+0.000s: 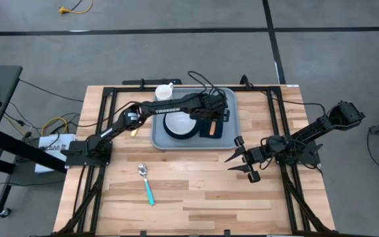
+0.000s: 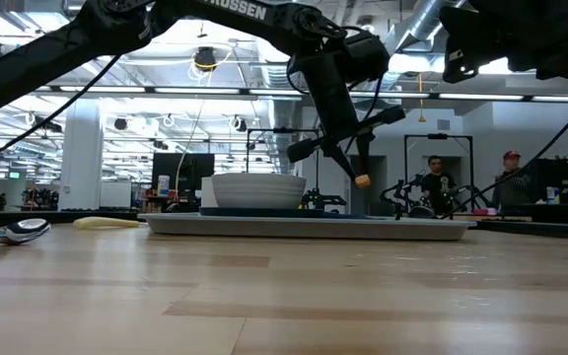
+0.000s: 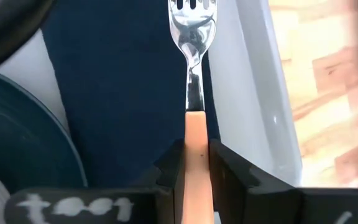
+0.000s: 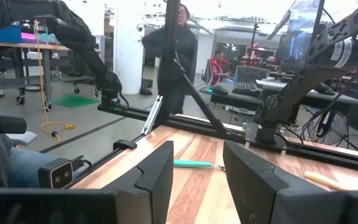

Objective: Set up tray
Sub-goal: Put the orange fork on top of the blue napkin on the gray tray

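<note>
The grey-blue tray (image 1: 227, 136) lies at the table's far middle. On it sit a dark teal plate (image 1: 168, 131) with a white bowl (image 1: 179, 122) and, to the right, a navy napkin (image 3: 117, 81). My left gripper (image 3: 195, 163) hangs over the napkin, slanting down, shut on a fork (image 3: 191, 37) with a peach handle. In the low view the gripper (image 2: 348, 158) is above the tray (image 2: 304, 227). My right gripper (image 1: 242, 164) stands open to the right of the tray's near corner, nothing between its fingers (image 4: 160, 174). My left gripper pinches the fork's peach handle (image 3: 195, 134) between its two fingers, close to where the metal neck begins. The fingers slant down from above and cross the fork, whose tines (image 3: 192, 12) point on past the fingertips over the napkin. Whether the tines touch the napkin, I cannot tell.
A spoon with a teal handle (image 1: 147, 185) lies on the bare wood near the table's left front. A white cup (image 1: 165, 90) stands at the tray's far edge, and a yellowish utensil (image 1: 134, 131) lies left of the tray. People (image 2: 437, 182) stand in the room behind.
</note>
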`<state>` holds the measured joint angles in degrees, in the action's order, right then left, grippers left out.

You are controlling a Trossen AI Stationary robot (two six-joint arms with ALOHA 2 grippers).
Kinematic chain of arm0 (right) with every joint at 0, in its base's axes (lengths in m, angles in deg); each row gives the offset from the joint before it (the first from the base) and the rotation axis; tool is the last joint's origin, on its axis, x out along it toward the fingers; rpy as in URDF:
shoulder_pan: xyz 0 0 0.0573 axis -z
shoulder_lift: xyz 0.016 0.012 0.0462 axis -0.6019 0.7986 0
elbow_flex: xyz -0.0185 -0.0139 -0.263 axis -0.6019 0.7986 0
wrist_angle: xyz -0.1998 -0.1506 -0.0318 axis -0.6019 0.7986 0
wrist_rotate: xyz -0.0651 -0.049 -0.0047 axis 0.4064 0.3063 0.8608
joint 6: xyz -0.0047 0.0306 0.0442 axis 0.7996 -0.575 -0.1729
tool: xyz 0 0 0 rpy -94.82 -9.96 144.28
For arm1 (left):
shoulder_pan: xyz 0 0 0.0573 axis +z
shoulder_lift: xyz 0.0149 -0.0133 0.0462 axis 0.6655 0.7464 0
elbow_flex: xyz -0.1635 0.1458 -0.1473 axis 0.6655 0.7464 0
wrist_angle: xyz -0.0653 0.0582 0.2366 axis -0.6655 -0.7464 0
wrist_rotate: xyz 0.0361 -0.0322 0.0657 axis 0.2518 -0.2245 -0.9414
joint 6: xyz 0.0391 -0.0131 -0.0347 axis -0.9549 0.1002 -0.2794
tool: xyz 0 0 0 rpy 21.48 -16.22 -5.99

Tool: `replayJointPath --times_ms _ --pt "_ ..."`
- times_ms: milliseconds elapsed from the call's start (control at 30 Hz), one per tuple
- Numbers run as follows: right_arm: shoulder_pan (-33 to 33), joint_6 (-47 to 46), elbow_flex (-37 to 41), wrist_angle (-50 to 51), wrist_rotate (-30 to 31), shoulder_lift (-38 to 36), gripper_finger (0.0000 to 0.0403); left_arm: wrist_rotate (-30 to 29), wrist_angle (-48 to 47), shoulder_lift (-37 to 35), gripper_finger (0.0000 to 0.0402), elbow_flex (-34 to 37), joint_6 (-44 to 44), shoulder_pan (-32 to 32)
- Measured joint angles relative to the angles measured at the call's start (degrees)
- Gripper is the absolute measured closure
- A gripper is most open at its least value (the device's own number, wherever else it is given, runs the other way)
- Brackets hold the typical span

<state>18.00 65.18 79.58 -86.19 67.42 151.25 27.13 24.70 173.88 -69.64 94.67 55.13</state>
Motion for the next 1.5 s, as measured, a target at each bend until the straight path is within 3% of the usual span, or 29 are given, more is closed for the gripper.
replayJointPath --times_ms 200,700,1500 --pt "0.0 0.0 0.0 0.0 0.0 0.0 0.0269 -2.4 0.6 1.3 0.0348 -0.1 -1.2 -0.1" --pt "0.0 0.0 0.0 0.4 0.0 0.0 0.0269 0.5 0.1 4.4 0.0347 0.4 -0.2 0.8" --pt "0.0 0.0 0.0 0.4 0.0 0.0 0.0266 -1.3 -1.0 4.5 0.0332 0.4 -3.0 0.9"
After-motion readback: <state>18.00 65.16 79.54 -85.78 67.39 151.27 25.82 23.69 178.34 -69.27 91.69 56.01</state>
